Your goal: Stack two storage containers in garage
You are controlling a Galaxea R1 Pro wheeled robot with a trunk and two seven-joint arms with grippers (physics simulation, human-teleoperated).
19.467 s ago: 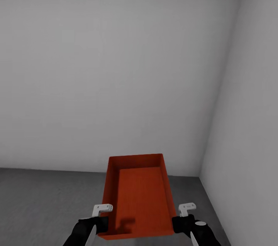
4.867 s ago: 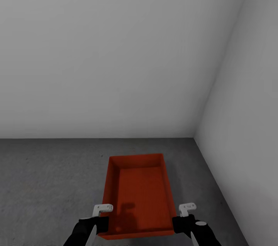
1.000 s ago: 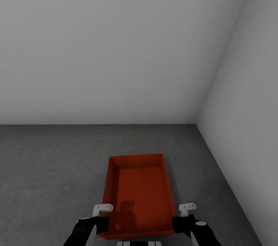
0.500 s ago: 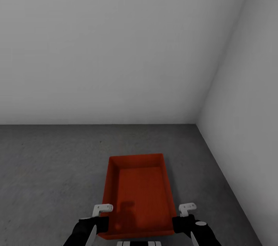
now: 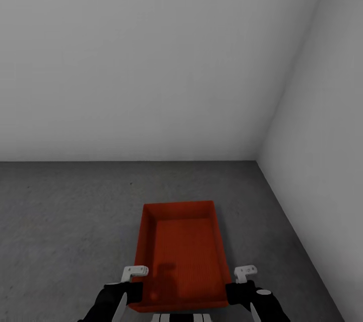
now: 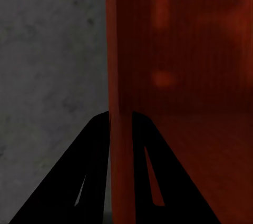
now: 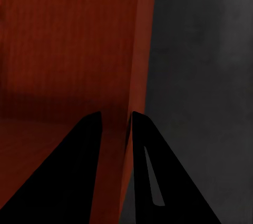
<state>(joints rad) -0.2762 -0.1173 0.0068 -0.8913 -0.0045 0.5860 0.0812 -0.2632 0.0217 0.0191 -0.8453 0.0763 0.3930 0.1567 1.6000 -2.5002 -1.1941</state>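
Both sets of jaws pinch the storage container (image 5: 180,256) walls at 9 and 3 o'clock, above the floor (image 5: 65,221).

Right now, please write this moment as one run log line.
place: garage corner | left claw: shut on container wall | right claw: shut on opposite wall | container: above concrete floor, contact unclear

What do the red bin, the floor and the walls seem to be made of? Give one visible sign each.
Bin: probably matte plastic; thin straight walls, finely ribbed bottom.
Floor: looks like concrete; dark grey, mottled.
Walls: smooth pale grey, perhaps painted plaster; uncertain.
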